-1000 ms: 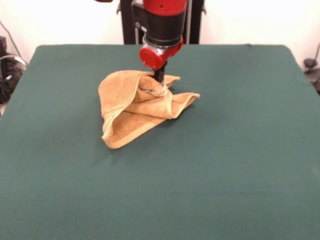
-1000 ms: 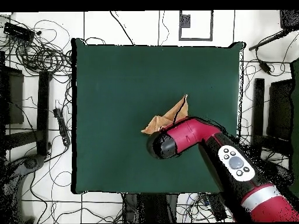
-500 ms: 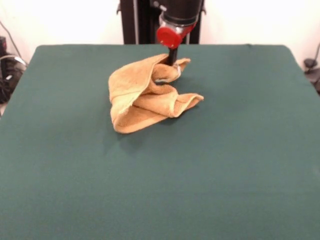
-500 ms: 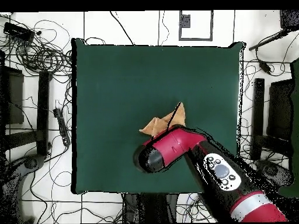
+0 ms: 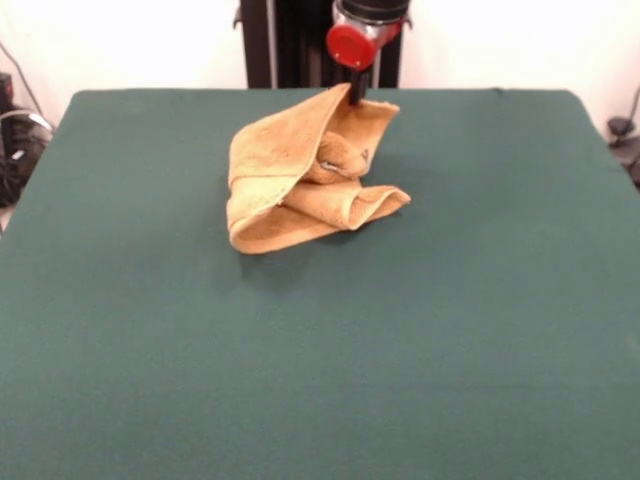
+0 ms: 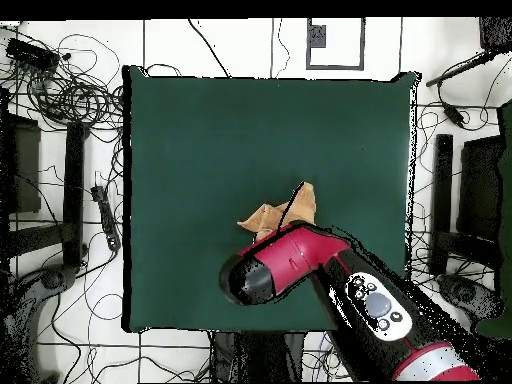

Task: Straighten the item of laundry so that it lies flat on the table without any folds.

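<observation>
Slowly the gripper [image 5: 355, 97] is lifting a towel [image 5: 305, 180] corner up and away toward the far side.

From the front, it is pinching the top edge, jaws clenched on the cloth; compared with a second ago that edge is standing higher and farther back, so one layer is peeling open, while folds are bunching below on the table [image 5: 320, 350]. From overhead, the arm [image 6: 330, 280] is covering more of the towel [image 6: 285, 208] than before, near the table's [image 6: 200, 130] lower middle; flattening looks only begun.
</observation>
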You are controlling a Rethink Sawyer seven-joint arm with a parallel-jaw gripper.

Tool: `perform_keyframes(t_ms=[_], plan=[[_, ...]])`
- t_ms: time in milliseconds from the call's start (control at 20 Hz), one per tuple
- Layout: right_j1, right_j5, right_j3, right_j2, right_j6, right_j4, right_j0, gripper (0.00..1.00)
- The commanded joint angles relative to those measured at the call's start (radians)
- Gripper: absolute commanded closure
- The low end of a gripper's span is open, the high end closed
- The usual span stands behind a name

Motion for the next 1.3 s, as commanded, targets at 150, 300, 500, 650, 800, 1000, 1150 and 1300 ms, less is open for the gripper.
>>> perform_keyframes(t_ms=[150, 300, 500, 650, 800, 1000, 1150, 1300], plan=[[-0.027, 0.130, 0.077, -0.006, -0.024, 0.074, 0.026, 1.00], [-0.024, 0.127, 0.075, -0.007, -0.028, 0.071, 0.023, 1.00], [-0.008, 0.122, 0.062, -0.008, -0.035, 0.063, 0.018, 1.00], [0.003, 0.117, 0.055, -0.005, -0.065, 0.050, -0.003, 1.00], [0.020, 0.114, 0.028, 0.002, -0.133, 0.021, -0.047, 1.00], [0.049, 0.125, -0.051, 0.016, -0.226, -0.022, -0.099, 1.00], [0.052, 0.132, -0.094, 0.031, -0.279, -0.041, -0.134, 1.00], [0.057, 0.148, -0.135, 0.044, -0.312, -0.043, -0.159, 1.00]])
